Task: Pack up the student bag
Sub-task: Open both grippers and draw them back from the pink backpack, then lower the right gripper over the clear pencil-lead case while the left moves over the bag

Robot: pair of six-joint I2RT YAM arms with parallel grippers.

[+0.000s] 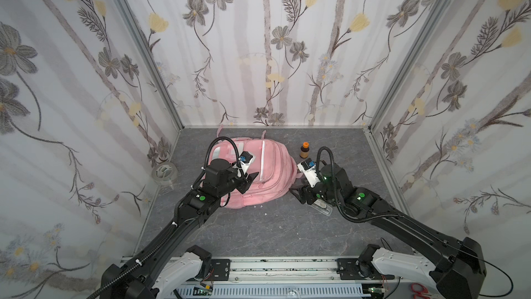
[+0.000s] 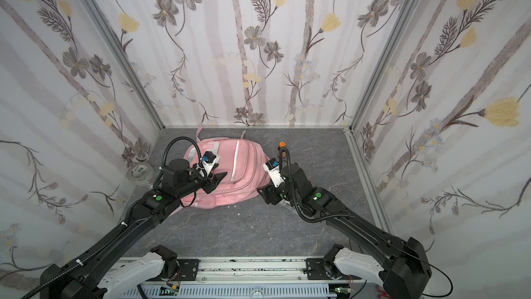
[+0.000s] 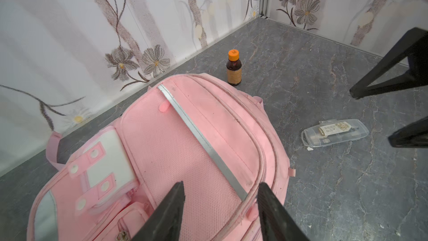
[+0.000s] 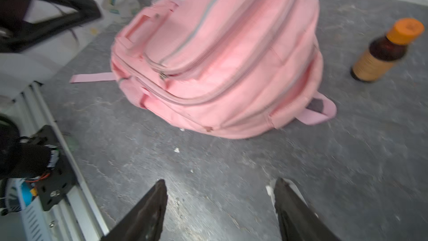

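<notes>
Pink student bag (image 1: 273,168) | brown bottle (image 1: 304,151) beside | clear case (image 3: 335,132) near

- My left gripper (image 1: 249,182) hangs over the student bag (image 1: 273,168); the tape roll (image 1: 164,171) lies well to its left.
- My right gripper (image 1: 297,194) sits just right of the student bag; the bottle (image 1: 305,150) stands beyond it, and the case (image 1: 323,207) lies under it.

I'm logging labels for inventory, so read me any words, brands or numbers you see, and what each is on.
None is readable.
Label of the brown bottle: print too small.
Card in the clear case: print too small.
Label on the tape roll: blurred.
On the student bag: no text shows.
</notes>
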